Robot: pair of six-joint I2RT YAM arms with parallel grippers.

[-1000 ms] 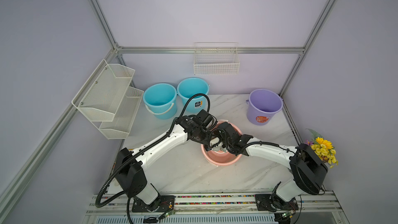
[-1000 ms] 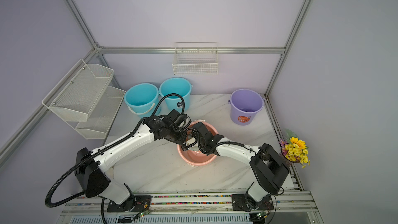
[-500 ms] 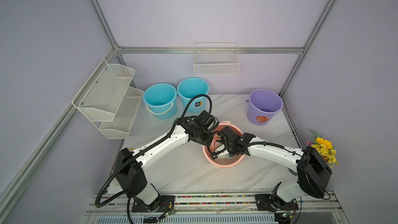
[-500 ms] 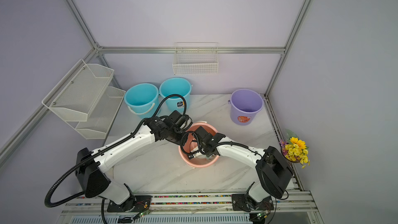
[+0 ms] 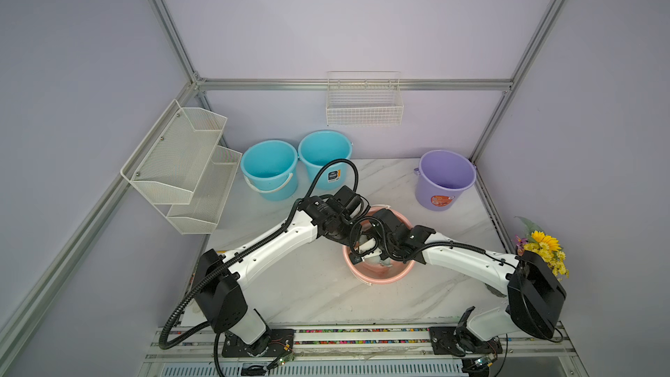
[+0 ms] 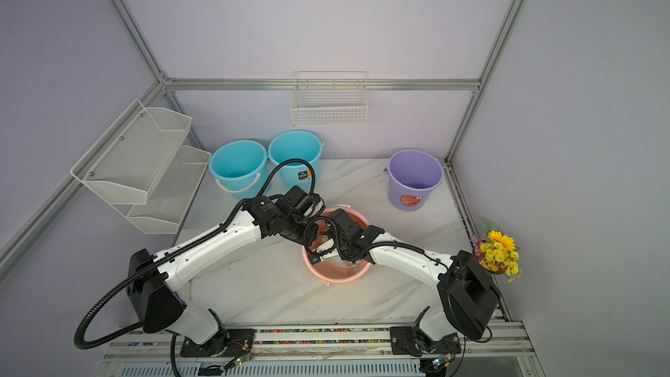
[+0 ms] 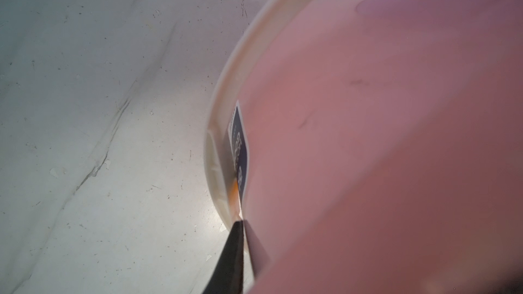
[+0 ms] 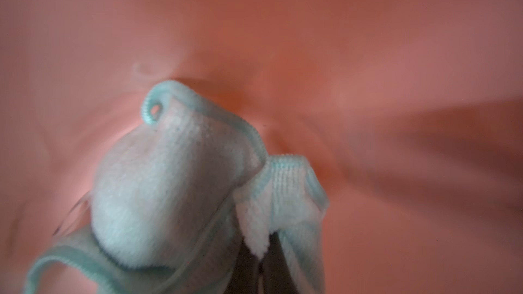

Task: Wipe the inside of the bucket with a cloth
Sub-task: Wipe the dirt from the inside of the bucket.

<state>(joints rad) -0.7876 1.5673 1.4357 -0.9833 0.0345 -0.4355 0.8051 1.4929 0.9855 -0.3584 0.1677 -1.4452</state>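
A pink bucket (image 5: 377, 279) (image 6: 337, 277) stands tilted in the middle of the marble table. My left gripper (image 7: 242, 222) is shut on the bucket's rim (image 7: 226, 125), one finger outside and one inside, beside a dark label (image 7: 239, 148). The right gripper (image 8: 261, 253) is down inside the bucket, shut on the cloth (image 8: 175, 193), a pale mint-green microfibre bunched against the pink inner wall (image 8: 368, 52). In both top views the two wrists cover most of the bucket's mouth. Only a pale bit of the cloth (image 5: 380, 262) shows there.
Two light-blue buckets (image 5: 270, 168) (image 5: 324, 155) stand at the back left and a purple bucket (image 5: 445, 179) at the back right. White mesh shelves (image 5: 181, 168) hang on the left wall and a wire basket (image 5: 364, 103) on the back wall. Yellow flowers (image 5: 544, 252) sit at the right edge.
The right arm has shifted a little toward the front inside the bucket with the cloth, and the bucket has tipped slightly. The left gripper has kept its hold on the rim.
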